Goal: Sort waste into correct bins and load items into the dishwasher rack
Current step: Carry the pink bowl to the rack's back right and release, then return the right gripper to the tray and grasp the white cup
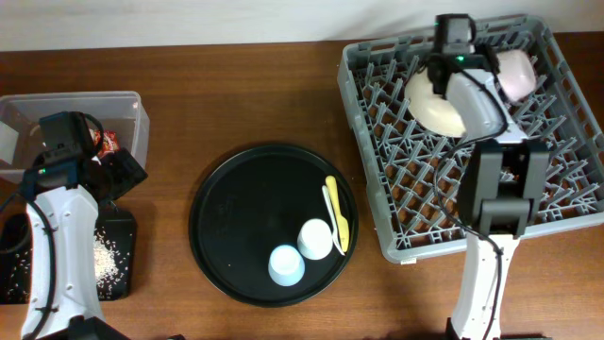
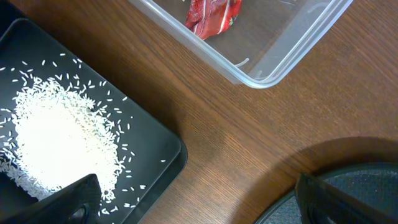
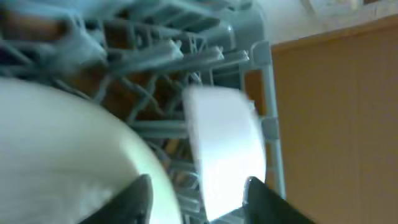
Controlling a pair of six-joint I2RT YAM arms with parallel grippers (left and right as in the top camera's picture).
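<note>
The grey dishwasher rack (image 1: pixel 566 198) (image 3: pixel 264 56) holds a cream plate (image 1: pixel 434 104) (image 3: pixel 56 143) standing on edge and a pink bowl (image 1: pixel 519 74) (image 3: pixel 224 143) beside it. My right gripper (image 1: pixel 483 68) (image 3: pixel 202 202) hangs over them, open, with the bowl's rim between its fingers. My left gripper (image 1: pixel 121 173) (image 2: pixel 199 205) is wide open and holds nothing, over bare wood. It lies between the shallow black tray (image 1: pixel 127 227) (image 2: pixel 168 140) of rice (image 1: pixel 106 260) (image 2: pixel 56 143) and the clear box (image 1: pixel 132 104) (image 2: pixel 280 62) holding the red wrapper (image 1: pixel 109 142) (image 2: pixel 214 15).
A round black tray (image 1: pixel 236 217) (image 2: pixel 367 186) sits mid-table. It carries a white cup (image 1: pixel 315 238), a light blue cup (image 1: pixel 285 265), and a yellow utensil and a white one side by side. Bare wood lies between the tray and the rack.
</note>
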